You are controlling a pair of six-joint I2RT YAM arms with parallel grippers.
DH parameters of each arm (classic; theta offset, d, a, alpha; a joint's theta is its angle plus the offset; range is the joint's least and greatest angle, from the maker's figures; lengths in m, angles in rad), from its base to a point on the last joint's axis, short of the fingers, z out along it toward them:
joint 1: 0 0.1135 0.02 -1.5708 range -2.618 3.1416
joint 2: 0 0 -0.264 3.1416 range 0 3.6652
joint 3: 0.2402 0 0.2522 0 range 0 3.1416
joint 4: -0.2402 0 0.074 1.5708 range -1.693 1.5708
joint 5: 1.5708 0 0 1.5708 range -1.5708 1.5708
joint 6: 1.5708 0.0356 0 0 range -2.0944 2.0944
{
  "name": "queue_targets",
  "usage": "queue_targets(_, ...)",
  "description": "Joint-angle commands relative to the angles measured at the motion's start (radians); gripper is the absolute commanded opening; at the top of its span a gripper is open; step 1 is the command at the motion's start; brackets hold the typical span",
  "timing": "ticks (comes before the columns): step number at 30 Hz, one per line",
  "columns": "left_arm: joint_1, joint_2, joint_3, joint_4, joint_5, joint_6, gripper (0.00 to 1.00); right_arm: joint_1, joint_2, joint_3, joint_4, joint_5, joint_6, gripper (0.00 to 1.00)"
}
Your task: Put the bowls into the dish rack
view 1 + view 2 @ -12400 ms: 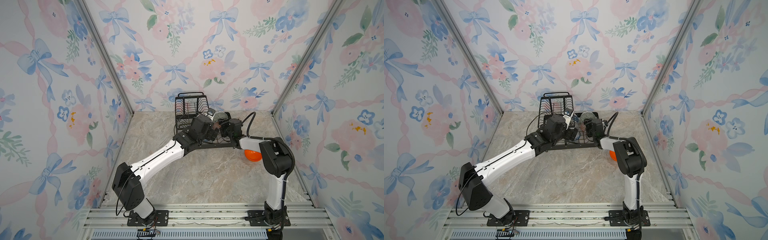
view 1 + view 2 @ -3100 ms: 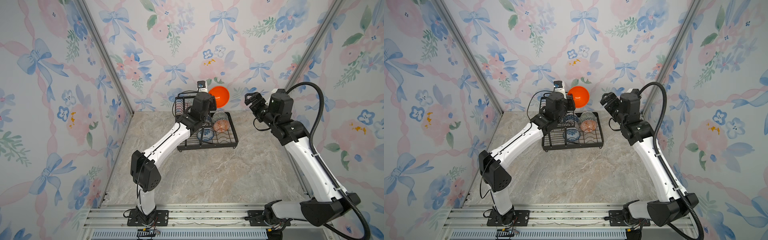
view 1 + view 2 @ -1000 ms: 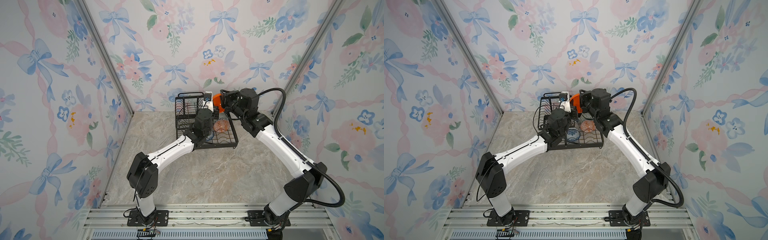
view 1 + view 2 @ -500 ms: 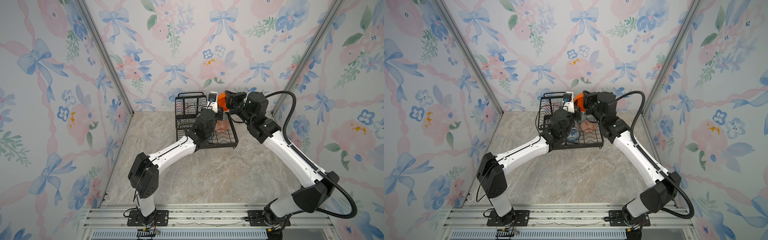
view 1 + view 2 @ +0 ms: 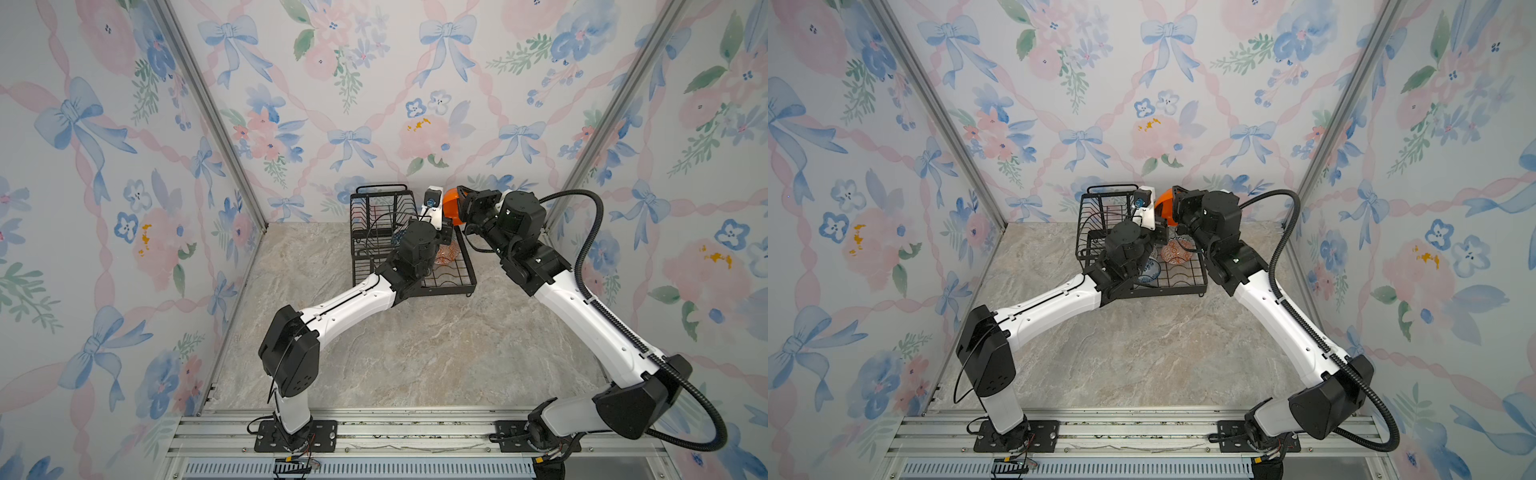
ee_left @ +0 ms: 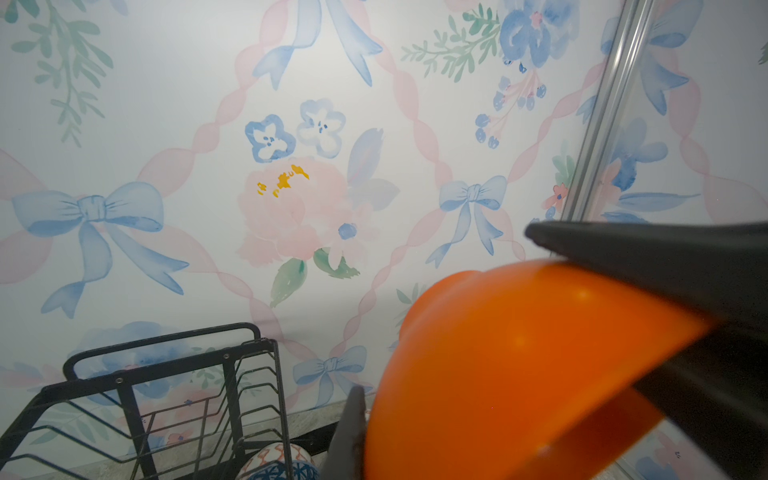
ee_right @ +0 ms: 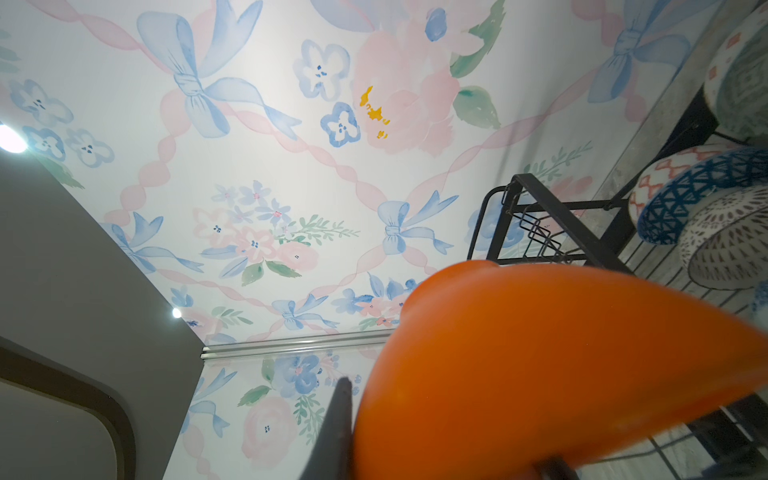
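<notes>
orange bowl [image 5: 450,206] in left tool [image 5: 445,219], right tool [image 5: 463,205]

A black wire rack [image 5: 380,187] stands at the back of the tabletop, close to the wall. It has a raised slotted basket with a handle loop on the left and a flat tray [image 5: 1167,291] lower on the right. A glossy orange bowl [image 5: 451,208] is held in the air over the tray's far end, tipped on its side (rounded outside facing left). In the tray an orange-and-white bowl [image 5: 1177,251] leans on edge. A blue-and-white bowl [image 5: 1150,272] sits just beside it, partly hidden. The right wrist view shows a dark-blue bowl [image 7: 698,191] on edge, with a green bowl [image 7: 744,83] near it.
</notes>
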Motion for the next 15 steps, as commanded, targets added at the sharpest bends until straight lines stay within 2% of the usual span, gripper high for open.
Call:
queue_targets(1, -0.003, -0.047, -0.009, 0.025, -0.015, 0.032, 0.0, -0.006, 0.008, 0.006, -0.049, 0.047, -0.105, 0.0)
queue_targets(6, -0.003, -0.051, -0.016, 0.011, -0.021, 0.052, 0.0, -0.001, 0.025, -0.002, -0.029, 0.058, -0.096, 0.0)
queue_targets(15, -0.002, -0.052, -0.009, 0.0, -0.045, 0.058, 0.12, 0.011, 0.078, 0.017, 0.031, 0.029, -0.075, 0.0)
